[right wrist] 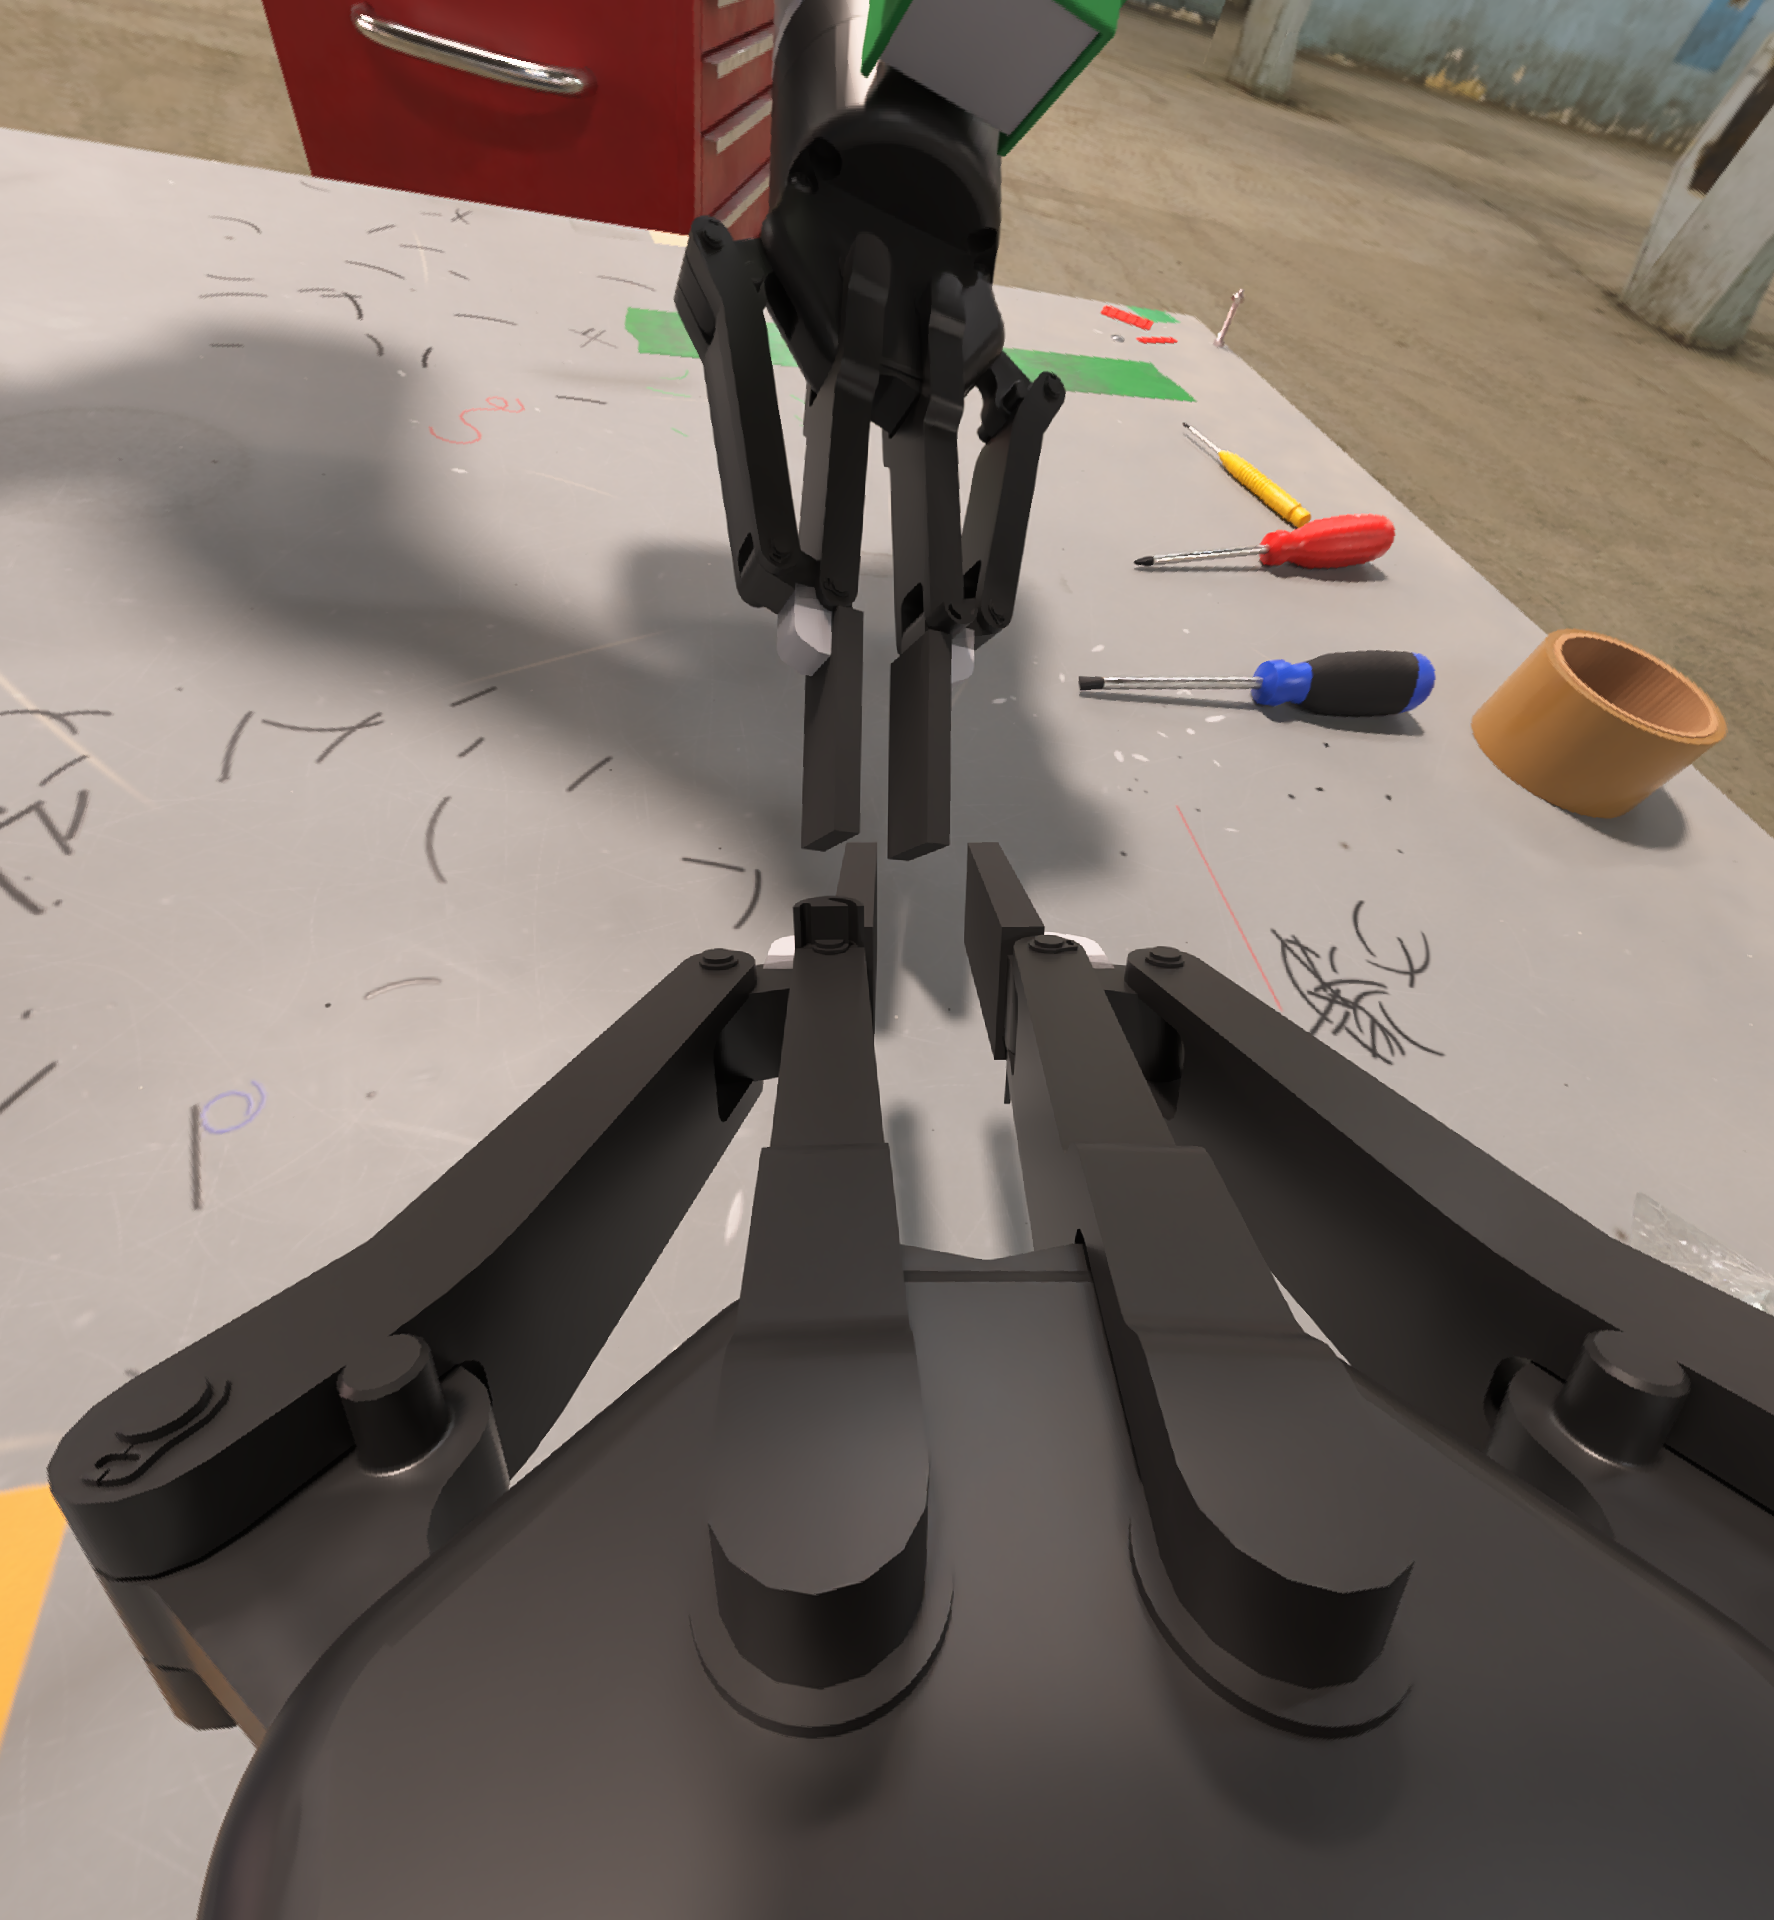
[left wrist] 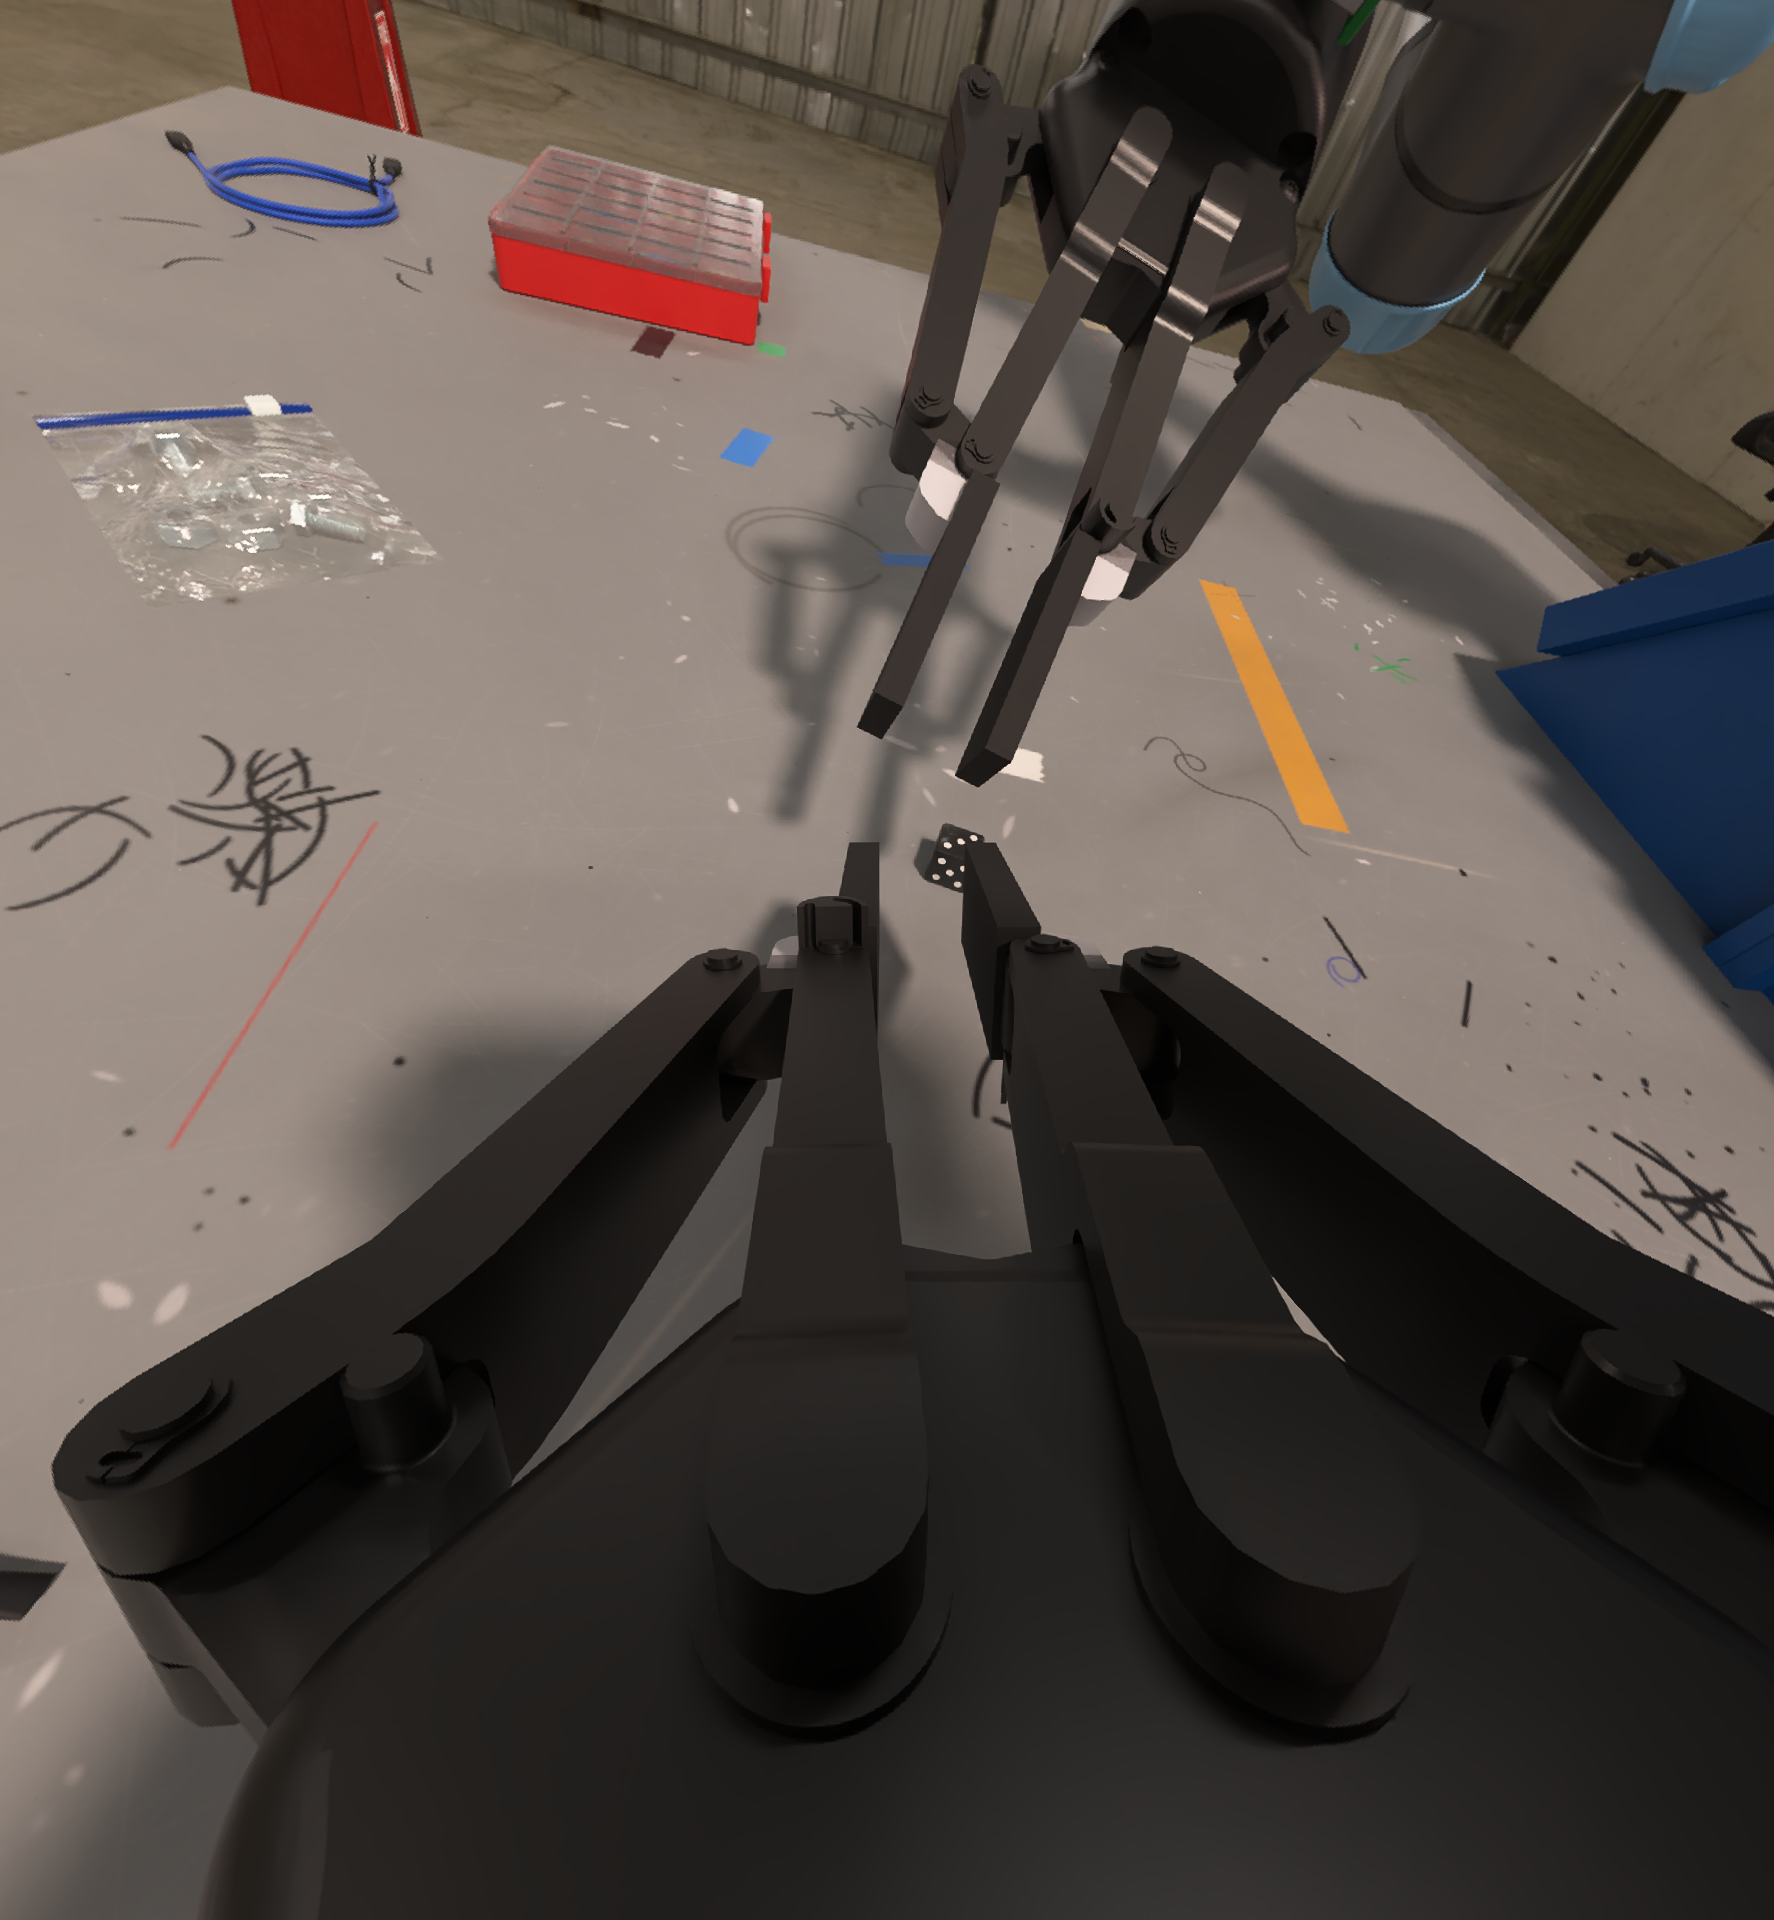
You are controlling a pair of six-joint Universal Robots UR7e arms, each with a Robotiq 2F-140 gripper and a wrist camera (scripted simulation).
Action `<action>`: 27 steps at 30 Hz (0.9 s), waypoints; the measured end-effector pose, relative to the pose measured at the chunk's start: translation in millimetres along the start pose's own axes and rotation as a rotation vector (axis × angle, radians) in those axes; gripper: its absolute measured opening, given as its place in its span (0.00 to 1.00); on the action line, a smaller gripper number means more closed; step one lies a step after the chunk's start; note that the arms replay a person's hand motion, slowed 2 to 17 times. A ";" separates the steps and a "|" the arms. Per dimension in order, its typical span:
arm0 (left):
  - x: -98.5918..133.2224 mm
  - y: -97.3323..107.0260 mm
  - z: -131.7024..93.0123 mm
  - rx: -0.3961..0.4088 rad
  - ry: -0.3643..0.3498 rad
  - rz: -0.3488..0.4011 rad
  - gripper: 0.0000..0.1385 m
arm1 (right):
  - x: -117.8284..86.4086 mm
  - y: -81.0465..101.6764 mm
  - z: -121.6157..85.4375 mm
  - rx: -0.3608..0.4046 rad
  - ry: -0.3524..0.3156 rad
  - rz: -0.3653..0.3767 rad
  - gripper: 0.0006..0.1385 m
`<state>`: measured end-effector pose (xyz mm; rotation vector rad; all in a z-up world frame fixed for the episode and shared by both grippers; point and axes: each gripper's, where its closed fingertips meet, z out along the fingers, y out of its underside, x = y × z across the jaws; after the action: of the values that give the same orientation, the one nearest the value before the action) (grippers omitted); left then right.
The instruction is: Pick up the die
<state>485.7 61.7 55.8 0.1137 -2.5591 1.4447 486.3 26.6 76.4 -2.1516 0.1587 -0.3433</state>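
- A small black die [left wrist: 948, 858] with white pips sits on the grey bench [left wrist: 509, 727], just ahead of the left hand [left wrist: 919, 868].
- It lies toward that hand's right fingertip, partly hidden behind it, so slightly off centre in the gap.
- The left hand's fingers are narrowly parted and hold nothing.
- The right hand [right wrist: 919, 868] hangs just beyond the die, fingers likewise narrowly parted and empty; its own view does not show the die.
- Judgement: the left hand is nearer; a slight rightward shift would centre the die.
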 end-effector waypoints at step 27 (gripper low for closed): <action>-8.4 -3.3 -2.0 0.036 -0.016 -0.120 0.14 | 10.1 30.5 -39.9 0.064 0.135 0.456 0.25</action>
<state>494.7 61.4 57.8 0.2806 -2.4922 1.4513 484.3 -24.6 74.6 -1.9589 0.6927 -0.2223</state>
